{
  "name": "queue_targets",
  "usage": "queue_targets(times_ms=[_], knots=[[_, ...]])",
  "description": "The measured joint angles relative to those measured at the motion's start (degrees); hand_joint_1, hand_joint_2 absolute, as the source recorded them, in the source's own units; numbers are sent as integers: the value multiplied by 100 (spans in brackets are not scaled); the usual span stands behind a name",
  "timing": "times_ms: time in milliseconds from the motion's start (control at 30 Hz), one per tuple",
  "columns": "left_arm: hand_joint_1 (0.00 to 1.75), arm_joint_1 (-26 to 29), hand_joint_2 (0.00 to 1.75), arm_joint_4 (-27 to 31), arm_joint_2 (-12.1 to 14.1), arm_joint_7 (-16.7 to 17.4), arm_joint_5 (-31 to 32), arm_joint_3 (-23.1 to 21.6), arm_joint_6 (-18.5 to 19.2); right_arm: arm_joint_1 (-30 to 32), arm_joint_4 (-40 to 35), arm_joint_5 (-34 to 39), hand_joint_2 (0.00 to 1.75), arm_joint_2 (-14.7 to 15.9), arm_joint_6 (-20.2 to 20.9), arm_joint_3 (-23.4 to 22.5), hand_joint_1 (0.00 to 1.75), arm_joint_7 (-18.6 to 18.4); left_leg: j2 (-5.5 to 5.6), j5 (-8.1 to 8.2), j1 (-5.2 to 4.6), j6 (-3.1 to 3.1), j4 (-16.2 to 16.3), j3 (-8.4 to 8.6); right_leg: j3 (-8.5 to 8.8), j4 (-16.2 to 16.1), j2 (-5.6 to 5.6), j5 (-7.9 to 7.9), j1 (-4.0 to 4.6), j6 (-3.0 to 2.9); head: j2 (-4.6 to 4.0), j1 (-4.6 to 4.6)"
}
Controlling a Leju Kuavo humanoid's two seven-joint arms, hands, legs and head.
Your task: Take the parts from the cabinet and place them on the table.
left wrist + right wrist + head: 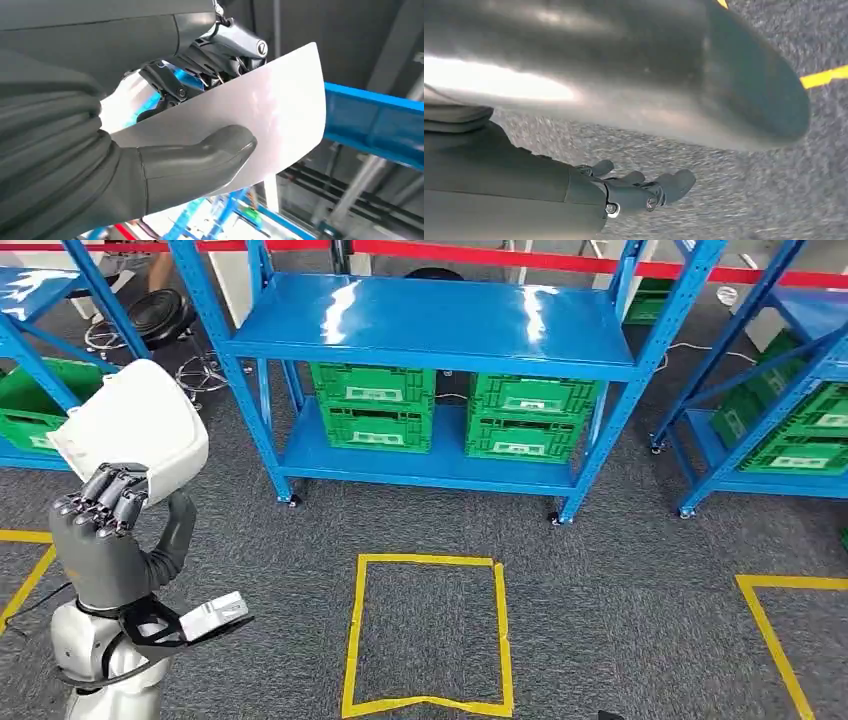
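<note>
A white curved plastic part point(140, 430) is raised at the left of the head view, and my left hand point(105, 530) grips its lower edge. In the left wrist view the thick grey thumb point(210, 150) presses on the face of the white part point(285, 100), with the darker fingers behind it. My right hand point(624, 192) hangs above the grey carpet with its fingers apart and nothing in them.
A blue shelf rack point(430, 325) stands ahead with green crates point(375, 405) on its lower level. More blue racks with green crates flank it left point(30, 410) and right point(800, 430). A yellow tape square point(425, 630) marks the carpet. A black stool point(160, 310) stands at the back left.
</note>
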State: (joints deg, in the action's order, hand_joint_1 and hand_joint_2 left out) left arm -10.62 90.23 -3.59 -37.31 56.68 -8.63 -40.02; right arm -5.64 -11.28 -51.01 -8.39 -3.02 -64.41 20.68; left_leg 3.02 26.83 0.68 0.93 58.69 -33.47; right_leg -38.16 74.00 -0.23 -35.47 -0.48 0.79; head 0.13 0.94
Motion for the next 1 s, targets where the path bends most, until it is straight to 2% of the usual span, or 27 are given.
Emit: queue_targets(times_ms=[33,67,100,133,167,233,267,300,333,367,400,433,467,500,567,600,633,667,700,767,800,833,867,900,933,967,1000], knots=[[175,-2,175,2,-30,2,56,26,0,-7,0,-18,0,4,37,13,0,19,107,-2,0,-5,18,-1,253,-567,38,361,-1,-33,0,0],[175,-1,175,9,-53,7,90,44,0,-13,0,-26,0,9,63,33,0,28,176,-5,0,-14,29,0,479,-1064,144,617,-1,-62,0,0],[175,5,175,18,-74,11,129,63,0,-18,0,-33,0,28,89,48,0,35,231,-15,25,-36,31,-20,642,-1464,501,678,-11,-96,0,-2],[175,-4,175,31,-94,15,151,94,0,-17,2,-35,0,39,103,55,0,35,298,-30,-13,-91,51,-67,666,-1570,651,644,-33,-91,0,-13],[175,17,175,46,-118,18,173,111,0,-22,0,-35,0,37,109,57,0,22,371,-67,32,-149,35,-106,645,-1555,562,655,-10,-68,0,-6],[175,93,175,87,-131,20,168,153,0,-28,0,-48,0,39,140,70,0,4,516,-123,68,-242,-26,-124,644,-1559,454,671,22,-101,0,-7],[175,115,175,116,-131,33,170,186,0,-26,2,-68,0,35,175,83,0,-4,592,-139,42,-288,-33,-166,673,-1661,337,733,-63,-155,0,-9],[175,136,175,131,-133,75,181,208,0,-30,0,-83,0,42,181,85,0,-9,293,-77,13,-286,49,-203,695,-1690,256,755,-51,-179,0,-20],[175,120,175,142,-133,138,232,223,-4,-23,0,-92,0,46,181,87,0,-9,-28,119,-6,-292,315,-321,694,-1703,181,763,-44,-233,0,-96],[175,121,175,142,-133,199,292,223,-4,-10,0,-103,0,48,188,89,0,-11,-174,343,4,-319,709,-502,687,-1701,90,762,-33,-239,0,-107],[175,149,175,140,-133,263,339,221,-2,8,0,-109,0,48,188,92,0,-24,-232,563,16,-348,1182,-710,681,-1695,0,759,-21,-244,0,-101],[175,176,175,140,-131,316,371,221,-2,24,0,-120,0,50,188,94,0,-35,-247,692,22,-366,1535,-864,672,-1689,-87,757,-15,-248,0,-105],[175,188,175,140,-127,367,378,223,-2,35,0,-129,0,50,190,98,0,-55,-253,705,28,-379,1706,-928,664,-1677,-181,755,-11,-250,0,-105],[175,190,175,140,-116,389,382,223,-2,39,0,-133,0,50,192,101,0,-63,-267,608,29,-386,1608,-857,658,-1667,-259,749,-9,-248,0,-105],[175,190,175,162,-94,404,369,223,-2,30,0,-135,0,46,199,122,0,-83,-382,149,27,-374,644,-293,661,-1636,-424,726,-9,-229,0,-107],[175,189,175,179,-87,402,356,223,-2,27,0,-135,0,46,205,135,0,-81,-571,-4,20,-354,153,-2,671,-1616,-477,710,-2,-205,0,-107],[175,185,175,192,-83,389,354,223,-2,25,0,-135,0,48,219,144,0,-81,-787,102,-38,-264,-12,74,669,-1601,-530,684,50,-165,0,-105],[175,185,175,210,-85,387,354,223,-2,28,0,-135,0,46,229,153,0,-81,-714,54,-27,-215,-33,73,672,-1594,-573,680,47,-136,0,-94],[175,188,175,214,-83,387,354,223,-4,22,0,-135,0,46,232,166,0,-81,-642,46,-42,-192,-19,42,677,-1597,-618,695,48,-105,0,-92],[175,197,175,238,-55,370,343,232,-2,2,0,-135,0,46,249,188,0,-77,-504,9,-38,-108,-54,8,699,-1610,-755,693,43,-35,0,-96],[175,205,175,249,-55,345,323,232,-4,-7,0,-135,0,46,286,190,0,-57,-450,-34,8,-60,-88,29,685,-1567,-601,637,3,18,0,-92],[175,191,175,258,-50,310,282,238,-4,-12,0,-138,0,46,308,195,0,-28,-387,-54,12,-34,-92,11,603,-1358,-299,461,-3,38,0,-83],[175,186,175,258,-52,302,262,240,-4,-13,0,-146,0,44,321,197,0,-20,-344,-70,13,-8,-92,-8,435,-985,-117,232,-9,52,0,-63],[175,194,175,249,-52,276,234,243,-4,-10,2,-164,0,42,345,197,0,-11,-275,-77,12,1,-92,-25,222,-516,-31,4,-16,61,0,-59],[175,201,175,245,-50,260,225,247,-4,-10,0,-181,0,42,358,199,0,-13,-215,-81,9,5,-87,-45,32,-122,-9,-156,-15,66,0,-59],[175,201,175,240,-50,251,175,256,-4,-9,2,-188,0,42,374,199,0,-31,-118,-93,9,-3,-74,-71,-141,219,0,-226,-15,71,0,-57],[175,201,175,228,-48,289,105,256,-4,-13,0,-188,0,39,389,201,0,-50,-28,-100,12,-11,-58,-85,-133,188,5,-121,-22,70,0,-57]])
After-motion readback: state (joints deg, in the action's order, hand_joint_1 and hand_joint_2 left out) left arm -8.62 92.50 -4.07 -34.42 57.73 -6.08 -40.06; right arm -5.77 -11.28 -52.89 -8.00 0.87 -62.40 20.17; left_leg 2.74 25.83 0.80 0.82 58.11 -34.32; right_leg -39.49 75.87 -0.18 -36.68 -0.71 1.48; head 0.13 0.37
